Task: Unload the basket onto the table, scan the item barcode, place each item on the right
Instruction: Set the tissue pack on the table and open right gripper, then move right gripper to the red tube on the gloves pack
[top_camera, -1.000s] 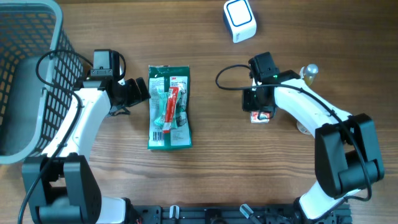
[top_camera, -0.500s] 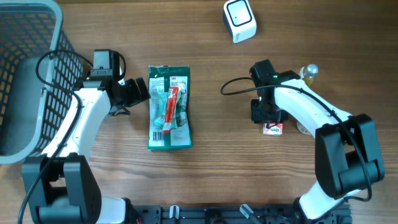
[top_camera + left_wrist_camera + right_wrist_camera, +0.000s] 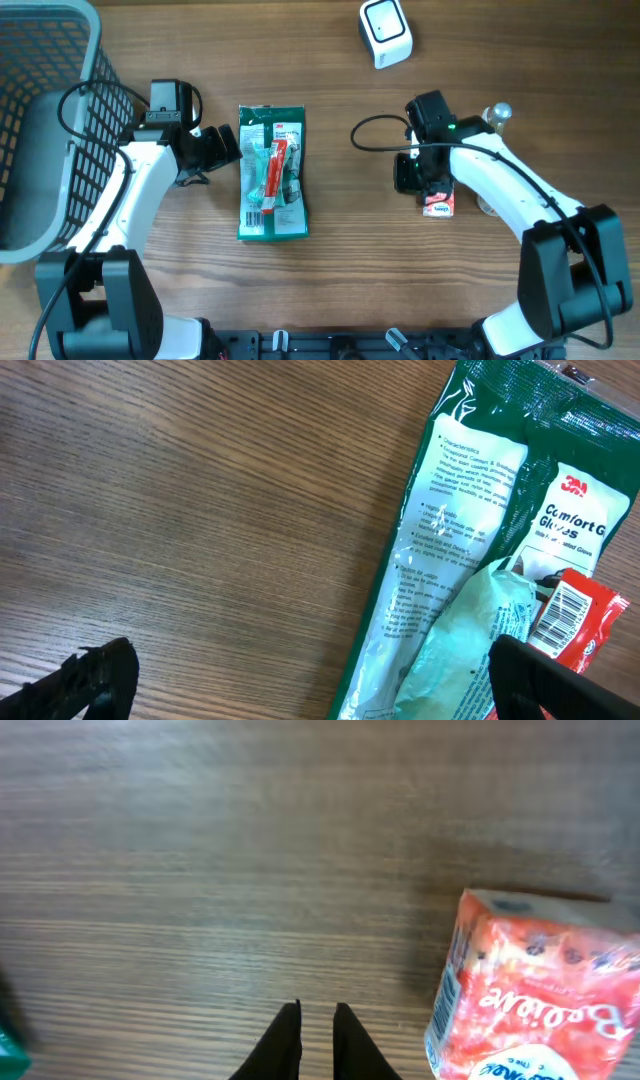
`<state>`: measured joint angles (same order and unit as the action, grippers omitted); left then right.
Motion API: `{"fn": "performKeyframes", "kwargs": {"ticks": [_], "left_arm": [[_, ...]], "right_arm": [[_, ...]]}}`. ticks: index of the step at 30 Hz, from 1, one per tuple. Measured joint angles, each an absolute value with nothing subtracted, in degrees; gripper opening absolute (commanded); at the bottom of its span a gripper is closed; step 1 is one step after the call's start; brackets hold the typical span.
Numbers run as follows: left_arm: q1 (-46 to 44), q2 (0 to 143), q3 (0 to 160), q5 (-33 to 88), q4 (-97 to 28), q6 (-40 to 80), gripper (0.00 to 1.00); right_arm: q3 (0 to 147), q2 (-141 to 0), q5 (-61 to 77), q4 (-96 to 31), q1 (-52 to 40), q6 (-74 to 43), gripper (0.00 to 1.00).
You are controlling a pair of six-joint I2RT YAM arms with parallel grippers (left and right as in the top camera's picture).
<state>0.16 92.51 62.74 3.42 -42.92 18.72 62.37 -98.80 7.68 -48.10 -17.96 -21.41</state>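
Left arm lies low over the tabletop, forearm angled toward the glove packet. The left fingers are spread wide and empty beside it. The packet's flat, long axis running away from the robot, barcode up. Right arm bends inward, right fingers pinched together on nothing, with the small red carton just to their right.

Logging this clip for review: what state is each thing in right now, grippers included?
Left gripper: wide open, empty.
Right gripper: shut, holding nothing.
Red carton: loose, not gripped.
Glove packet: lying flat, barcode up, untouched.
Scanner: set down, untouched; on or off unclear.
Basket: upright.
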Motion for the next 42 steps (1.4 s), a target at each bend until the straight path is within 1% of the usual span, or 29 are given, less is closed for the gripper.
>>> {"fn": "performKeyframes", "kwargs": {"ticks": [3, 7, 17, 20, 22, 25, 26, 28, 29, 30, 31, 32, 33, 34, 35, 36, 40, 42], "left_arm": [[0.2, 92.5, 62.7, 3.4, -42.9, 18.7, 1.0], [0.2, 92.5, 62.7, 3.4, -42.9, 18.7, 1.0], [0.2, 92.5, 62.7, 3.4, -42.9, 18.7, 1.0], [0.2, 92.5, 62.7, 3.4, -42.9, 18.7, 1.0], [0.2, 92.5, 62.7, 3.4, -42.9, 18.7, 1.0], [0.2, 92.5, 62.7, 3.4, -42.9, 18.7, 1.0], [0.2, 92.5, 62.7, 3.4, -42.9, 18.7, 1.0], [0.2, 92.5, 62.7, 3.4, -42.9, 18.7, 1.0], [0.2, 92.5, 62.7, 3.4, -42.9, 18.7, 1.0], [0.2, 92.5, 62.7, 3.4, -42.9, 18.7, 1.0], [0.2, 92.5, 62.7, 3.4, -42.9, 18.7, 1.0], [0.2, 92.5, 62.7, 3.4, -42.9, 18.7, 1.0], [0.2, 92.5, 62.7, 3.4, -42.9, 18.7, 1.0], [0.2, 92.5, 62.7, 3.4, -43.0, 18.7, 1.0], [0.2, 92.5, 62.7, 3.4, -42.9, 18.7, 1.0], [0.2, 92.5, 62.7, 3.4, -42.9, 18.7, 1.0], [0.2, 92.5, 62.7, 3.4, -42.9, 18.7, 1.0], [0.2, 92.5, 62.7, 3.4, -42.9, 18.7, 1.0]], "right_arm": [[59.5, -98.8, 7.7, -46.5, -18.0, -21.9, 0.12], [58.7, -98.8, 6.0, -47.5, -18.0, -23.3, 0.11], [58.6, -98.8, -5.1, -52.7, -18.0, -26.1, 0.11], [58.6, -98.8, -5.4, -52.8, -18.0, -26.2, 0.12], [58.6, -98.8, -2.5, -52.0, -18.0, -26.2, 0.12], [58.5, -98.8, 4.7, -47.1, -18.3, -26.3, 0.12], [58.5, -98.8, 8.3, -42.5, -19.6, -26.9, 0.14], [58.4, -98.8, 10.6, -37.5, -22.1, -28.0, 0.17], [58.4, -98.8, 11.4, -34.3, -23.6, -28.5, 0.21], [58.4, -98.8, 12.0, -32.1, -24.8, -28.7, 0.21], [58.4, -98.8, 12.8, -29.6, -26.5, -29.1, 0.24], [58.3, -98.8, 13.2, -27.0, -28.0, -29.1, 0.31], [58.3, -98.8, 13.5, -24.1, -29.3, -29.4, 0.47], [58.3, -98.8, 13.9, -21.3, -30.2, -29.6, 0.67], [58.3, -98.8, 14.1, -19.5, -30.6, -29.8, 0.94], [58.3, -98.8, 14.3, -16.3, -30.9, -30.0, 1.0], [58.3, -98.8, 14.6, -8.6, -30.8, -30.0, 1.0], [58.3, -98.8, 15.3, -7.2, -30.9, -30.0, 0.99]]}}
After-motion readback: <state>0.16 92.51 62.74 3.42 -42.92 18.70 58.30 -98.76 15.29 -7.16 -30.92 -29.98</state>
